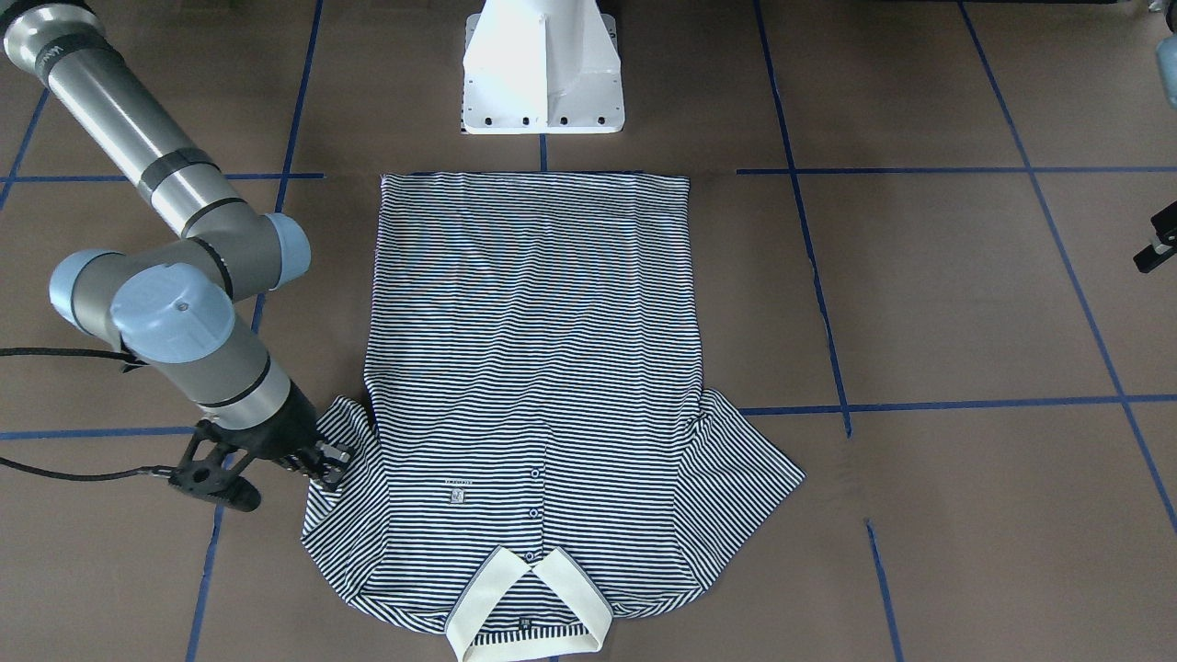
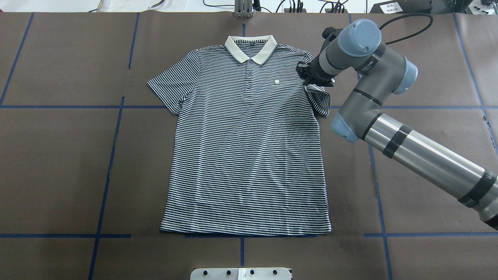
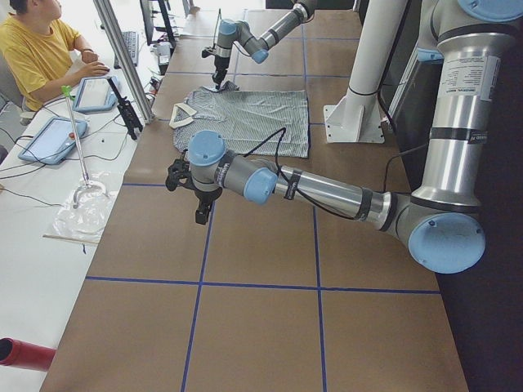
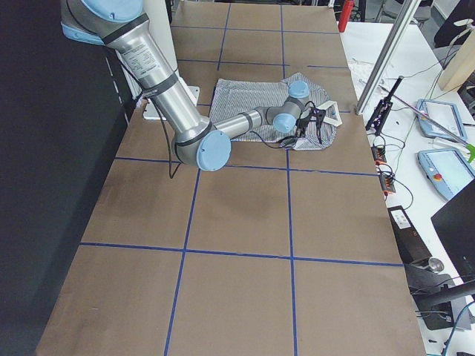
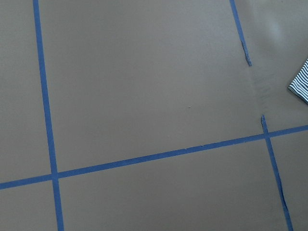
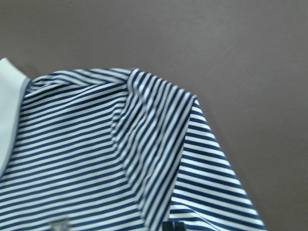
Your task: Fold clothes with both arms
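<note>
Where you look down from your side of the table (image 1: 965,294), the polo shirt (image 1: 533,368) lies flat and front up, with its collar (image 1: 529,598) toward you and its hem just short of the white pedestal base (image 1: 542,74). The right gripper (image 1: 329,464) sits on the sleeve (image 1: 349,496) at that view's left, and its jaws look pinched on the cloth.

From overhead you see this sleeve bunched and folded just below the gripper, while the other sleeve (image 2: 171,85) lies spread.

From the left end, the left gripper (image 3: 198,204) hangs over bare table, well apart from the shirt; you cannot tell how its jaws stand.

Its wrist camera gives you blue tape lines (image 5: 159,156) and one striped corner (image 5: 301,82) at the right edge.

The right wrist camera shows the creased sleeve beside the cream collar.
</note>
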Controlling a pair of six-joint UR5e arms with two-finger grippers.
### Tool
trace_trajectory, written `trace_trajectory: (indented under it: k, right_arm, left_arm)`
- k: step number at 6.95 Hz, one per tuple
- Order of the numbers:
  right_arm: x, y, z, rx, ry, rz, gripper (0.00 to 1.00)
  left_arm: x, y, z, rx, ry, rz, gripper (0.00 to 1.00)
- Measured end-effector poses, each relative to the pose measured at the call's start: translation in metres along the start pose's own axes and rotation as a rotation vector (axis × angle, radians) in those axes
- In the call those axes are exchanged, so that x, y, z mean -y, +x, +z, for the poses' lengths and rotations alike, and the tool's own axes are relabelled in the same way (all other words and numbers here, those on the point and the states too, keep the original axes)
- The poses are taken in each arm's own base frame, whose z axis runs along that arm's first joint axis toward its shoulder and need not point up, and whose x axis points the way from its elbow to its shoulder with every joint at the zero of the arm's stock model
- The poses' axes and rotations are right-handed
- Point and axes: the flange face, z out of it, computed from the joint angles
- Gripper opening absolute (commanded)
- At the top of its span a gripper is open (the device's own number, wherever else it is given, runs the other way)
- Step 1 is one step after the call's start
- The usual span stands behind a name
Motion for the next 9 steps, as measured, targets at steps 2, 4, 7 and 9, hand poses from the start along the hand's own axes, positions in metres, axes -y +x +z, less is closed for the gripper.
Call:
trace_trajectory:
  k: [2, 4, 7, 9]
  right_arm:
    - [-0.01, -0.063, 0.013, 0.005, 0.039, 0.025, 0.0]
    - [-0.001, -0.106, 0.02, -0.008, 0.089, 0.032, 0.99]
    - [0.003, -0.117, 0.017, -0.002, 0.12, 0.029, 1.0]
    - [-0.002, -0.12, -0.01, 0.058, 0.128, 0.019, 1.0]
  left_arm:
    - [0.0, -0.001, 0.0, -0.001, -0.001, -0.002, 1.0]
    - [0.0, 0.001, 0.0, -0.008, -0.002, 0.001, 1.0]
    - [0.006, 0.056, 0.035, -0.114, -0.044, 0.043, 1.0]
    - [0.034, 0.155, 0.091, -0.181, -0.067, -0.003, 1.0]
